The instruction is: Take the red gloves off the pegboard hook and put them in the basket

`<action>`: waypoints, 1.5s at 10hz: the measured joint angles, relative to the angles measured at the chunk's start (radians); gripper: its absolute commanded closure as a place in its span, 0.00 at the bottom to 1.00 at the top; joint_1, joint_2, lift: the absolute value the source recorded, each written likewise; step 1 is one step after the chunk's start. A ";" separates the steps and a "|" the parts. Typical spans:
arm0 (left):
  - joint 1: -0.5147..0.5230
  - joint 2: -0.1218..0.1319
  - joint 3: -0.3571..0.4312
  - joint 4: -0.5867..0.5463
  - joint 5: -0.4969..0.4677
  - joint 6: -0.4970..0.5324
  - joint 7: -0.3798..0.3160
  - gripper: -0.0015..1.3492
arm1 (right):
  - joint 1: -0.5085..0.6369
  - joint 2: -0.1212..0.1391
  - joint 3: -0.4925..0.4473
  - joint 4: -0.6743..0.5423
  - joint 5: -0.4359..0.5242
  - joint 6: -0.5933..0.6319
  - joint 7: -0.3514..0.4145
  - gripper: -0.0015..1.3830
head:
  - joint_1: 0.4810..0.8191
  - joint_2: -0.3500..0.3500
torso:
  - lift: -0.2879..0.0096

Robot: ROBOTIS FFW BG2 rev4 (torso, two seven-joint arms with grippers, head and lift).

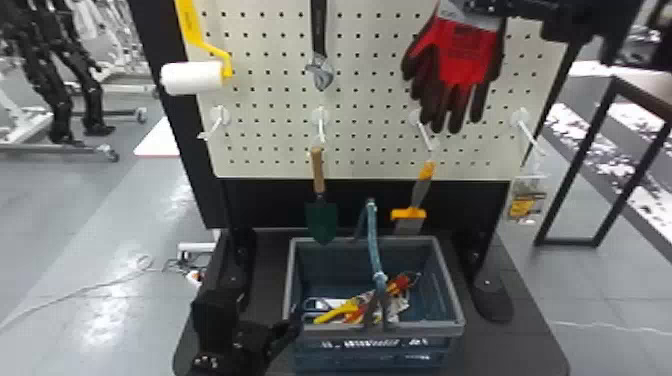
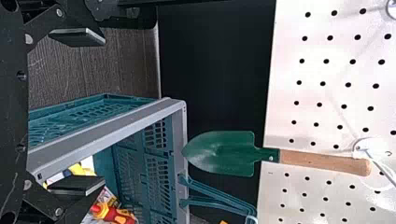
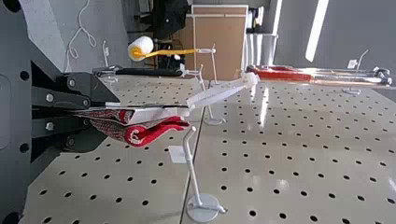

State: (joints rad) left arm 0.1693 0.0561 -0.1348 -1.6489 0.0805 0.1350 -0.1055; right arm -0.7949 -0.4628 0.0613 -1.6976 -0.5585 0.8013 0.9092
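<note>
The right gripper (image 3: 100,112) has its two black fingers closed on the cuffs of the red gloves (image 1: 465,55), in front of the pegboard (image 1: 270,112), up towards its right side. Held by the cuffs, the gloves hang fingers down, which I'd say leaves their white strap (image 3: 217,93) clear to pass the prong. The bare tip of the white hook (image 3: 194,170) is just beside them; the strap looks free of it, though I can't be certain. Next should come a lift away and down.

The left gripper (image 2: 91,111) waits spread and empty, low before the pegboard. The basket (image 1: 450,325), its handle standing up, sits below the pegboard to catch the gloves; that handle could snag them. The garden trowel (image 1: 321,220) hangs blade down from its hook on the pegboard.

Beneath is a dark tabletop (image 1: 530,345); beyond the pegboard spreads grey floor (image 1: 100,210), with black robot legs (image 1: 55,100) to its left.
</note>
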 measured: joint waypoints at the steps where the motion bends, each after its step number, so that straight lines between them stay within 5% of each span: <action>1: 0.001 0.003 0.000 -0.003 0.003 -0.001 0.000 0.18 | 0.081 0.002 -0.066 -0.088 -0.010 0.048 -0.043 0.93 | 0.20 0.50 | 0.63; 3: 0.008 0.005 0.006 -0.007 0.005 0.002 0.000 0.18 | 0.281 0.026 -0.209 -0.225 -0.030 0.142 -0.063 0.93 | 0.20 0.50 | 0.63; 7: 0.016 0.004 0.015 -0.014 0.006 -0.001 0.000 0.18 | 0.546 0.220 -0.302 -0.255 0.000 0.166 -0.045 0.93 | 0.20 0.50 | 0.63; 9: 0.019 0.003 0.016 -0.014 0.007 0.000 0.000 0.18 | 0.606 0.295 -0.297 -0.197 0.083 0.149 0.025 0.93 | 0.20 0.50 | 0.63; 11: 0.021 0.002 0.018 -0.014 0.008 -0.001 0.000 0.18 | 0.618 0.320 -0.257 -0.134 0.115 0.116 0.040 0.93 | 0.20 0.50 | 0.63; 15: 0.024 -0.004 0.023 -0.013 0.007 -0.003 0.000 0.18 | 0.552 0.323 -0.106 0.105 0.123 0.033 0.118 0.89 | 0.20 0.50 | 0.63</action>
State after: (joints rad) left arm 0.1928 0.0521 -0.1114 -1.6621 0.0874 0.1320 -0.1058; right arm -0.2425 -0.1396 -0.0447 -1.5928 -0.4359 0.8345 1.0270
